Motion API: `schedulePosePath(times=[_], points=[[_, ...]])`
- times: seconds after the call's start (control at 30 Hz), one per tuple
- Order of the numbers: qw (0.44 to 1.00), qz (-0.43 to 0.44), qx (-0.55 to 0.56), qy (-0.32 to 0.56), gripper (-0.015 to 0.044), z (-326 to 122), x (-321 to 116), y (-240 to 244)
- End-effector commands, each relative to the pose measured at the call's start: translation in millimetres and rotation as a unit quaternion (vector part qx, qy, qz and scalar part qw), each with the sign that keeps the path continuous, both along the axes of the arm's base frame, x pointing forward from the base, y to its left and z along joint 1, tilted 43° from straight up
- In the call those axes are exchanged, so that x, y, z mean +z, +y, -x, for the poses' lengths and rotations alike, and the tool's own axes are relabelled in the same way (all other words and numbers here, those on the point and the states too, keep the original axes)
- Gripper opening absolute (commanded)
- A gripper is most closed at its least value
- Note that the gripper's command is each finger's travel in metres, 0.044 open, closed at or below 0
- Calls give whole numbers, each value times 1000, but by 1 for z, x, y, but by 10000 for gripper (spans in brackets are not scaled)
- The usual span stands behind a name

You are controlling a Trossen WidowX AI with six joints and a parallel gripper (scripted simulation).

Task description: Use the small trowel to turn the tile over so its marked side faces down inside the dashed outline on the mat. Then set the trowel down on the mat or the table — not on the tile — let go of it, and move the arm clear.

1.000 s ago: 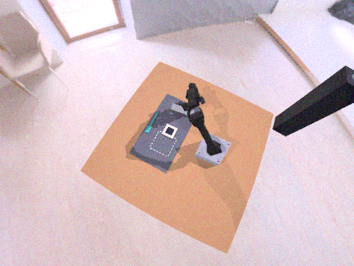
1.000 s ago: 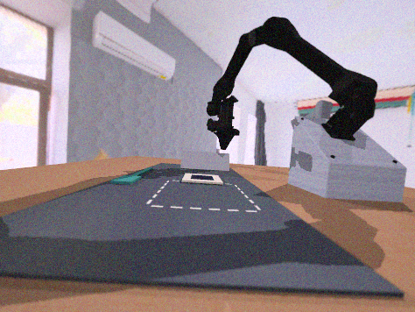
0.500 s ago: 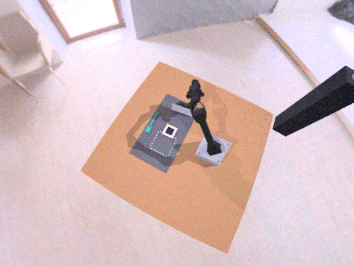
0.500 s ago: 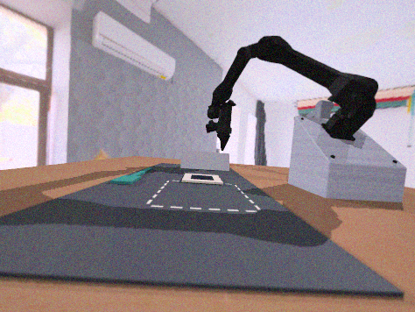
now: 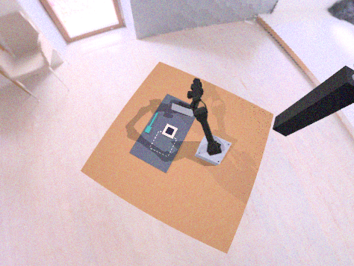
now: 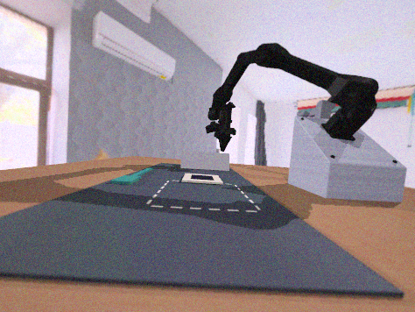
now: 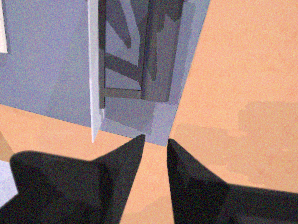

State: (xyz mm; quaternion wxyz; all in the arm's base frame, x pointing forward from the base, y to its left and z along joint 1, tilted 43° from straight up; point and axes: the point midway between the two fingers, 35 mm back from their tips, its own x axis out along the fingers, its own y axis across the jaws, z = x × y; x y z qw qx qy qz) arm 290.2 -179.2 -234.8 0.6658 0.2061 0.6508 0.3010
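The tile point(image 5: 169, 131) point(image 6: 202, 177) lies flat on the mat point(image 5: 140, 149) point(image 6: 131, 245) point(image 7: 45, 75). It has a pale border and a dark square on its upper face, and overlaps the far edge of the dashed outline point(image 6: 195, 209). Its edge shows at the wrist view's left. The teal tool point(image 5: 148, 128) point(image 6: 131, 176) lies on the mat to the left of the tile, apart from it, and is outside the wrist view. My gripper point(image 6: 224, 148) point(image 7: 156, 141) is slightly open and empty, raised near the mat's far end, close to the trowel and away from the tile.
The trowel, its pale blade upright, stands across the far end of the mat, close to my gripper. The arm's grey base block point(image 5: 205, 157) point(image 6: 308, 162) sits on the table point(image 5: 187, 209) to the right of the mat. Arm shadows cross the mat.
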Motion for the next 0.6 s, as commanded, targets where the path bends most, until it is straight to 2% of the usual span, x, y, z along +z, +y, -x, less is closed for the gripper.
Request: schedulePosePath(times=[0.0, 0.57], points=[[1000, 2, 5, -3, 100, 0, 0, 3], [1000, 1, 5, -3, 100, 3, 7, 28]])
